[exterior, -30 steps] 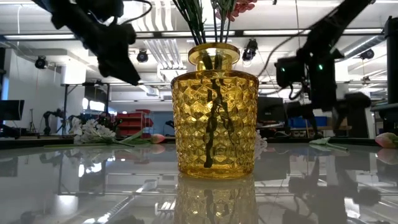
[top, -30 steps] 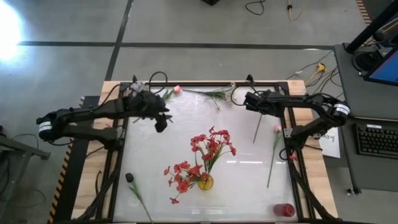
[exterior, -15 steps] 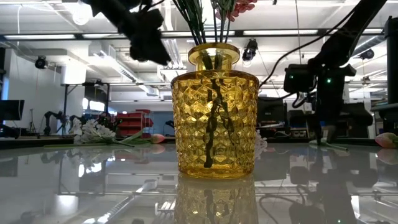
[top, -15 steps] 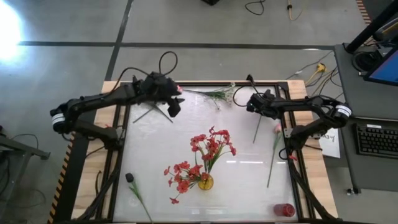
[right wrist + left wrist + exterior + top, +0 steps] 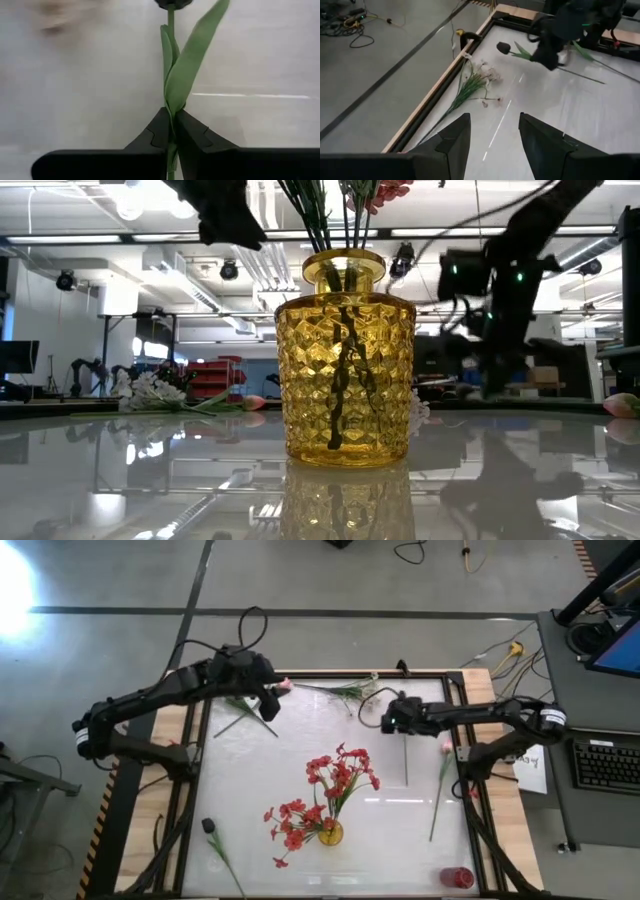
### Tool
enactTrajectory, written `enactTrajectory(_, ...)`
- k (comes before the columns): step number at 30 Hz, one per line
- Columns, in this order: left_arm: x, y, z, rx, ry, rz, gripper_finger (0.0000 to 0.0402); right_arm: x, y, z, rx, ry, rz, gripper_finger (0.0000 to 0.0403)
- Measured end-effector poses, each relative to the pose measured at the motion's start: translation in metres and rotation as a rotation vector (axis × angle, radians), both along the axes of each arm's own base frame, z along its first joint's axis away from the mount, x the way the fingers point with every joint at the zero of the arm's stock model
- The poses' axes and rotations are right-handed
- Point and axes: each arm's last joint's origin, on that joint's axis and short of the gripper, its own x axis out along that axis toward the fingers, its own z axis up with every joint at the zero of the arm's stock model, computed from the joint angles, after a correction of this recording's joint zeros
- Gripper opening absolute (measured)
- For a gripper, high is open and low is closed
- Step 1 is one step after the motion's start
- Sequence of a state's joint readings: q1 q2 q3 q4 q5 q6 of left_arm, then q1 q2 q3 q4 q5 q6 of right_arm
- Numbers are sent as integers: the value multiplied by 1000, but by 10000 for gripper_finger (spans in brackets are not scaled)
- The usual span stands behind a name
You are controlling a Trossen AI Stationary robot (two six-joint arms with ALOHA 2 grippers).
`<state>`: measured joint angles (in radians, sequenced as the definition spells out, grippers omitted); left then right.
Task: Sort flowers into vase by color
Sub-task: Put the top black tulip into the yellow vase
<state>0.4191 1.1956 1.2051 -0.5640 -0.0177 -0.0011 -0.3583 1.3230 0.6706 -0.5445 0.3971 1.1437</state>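
Note:
My right gripper (image 5: 390, 721) is shut on a dark-budded flower (image 5: 503, 47) at the table's far right; its green stem (image 5: 405, 765) runs toward the near edge. My left gripper (image 5: 492, 145) is open and empty above the far left, near a pink bud (image 5: 285, 684) and a spray of tiny white blooms (image 5: 350, 690) lying by the far edge. A yellow glass vase (image 5: 345, 375) at centre front holds red blossoms (image 5: 335, 775). Another pink flower (image 5: 445, 748) lies at the right, and another dark-budded flower (image 5: 209, 826) at the near left. My right gripper pinches the flower's green stem and a leaf base (image 5: 171, 122) between its two fingers, some way below the dark bud (image 5: 172, 2). The fingers lie across the stem. Whether the stem's free end (image 5: 405, 782) rests on the table, I cannot tell.
A small red container (image 5: 457, 877) stands at the near right corner. A dark frame (image 5: 330, 675) runs around the glossy white table top. Cables (image 5: 380, 695) lie on the floor beyond the far right corner. A keyboard and desk (image 5: 605, 765) stand to the right of the table.
My left gripper has gone toward the far edge and a little right, ending beside the pink bud. My right gripper has gone toward the table's left and near side and has shut on the dark-budded flower; the stem now points straight at the near edge.

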Motion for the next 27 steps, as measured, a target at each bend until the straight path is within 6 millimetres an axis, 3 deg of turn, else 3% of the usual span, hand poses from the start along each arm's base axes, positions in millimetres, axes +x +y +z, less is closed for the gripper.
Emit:
enactTrajectory(5,-12,-5,-8,-11,2,6,157,29,44,26,-114,-149,128,13)
enactTrajectory(10,-22,-10,-22,-24,10,2,157,57,92,61,-287,-459,304,13)
enactTrajectory(15,-26,-18,-29,-83,-125,-149,157,72,133,96,-518,-729,446,13)
enactTrajectory(20,-32,-28,-28,-195,-347,-285,157,70,152,113,-678,-781,456,13)
enactTrajectory(27,-43,-51,-16,-266,-546,-359,157,64,144,120,-776,-722,295,13)
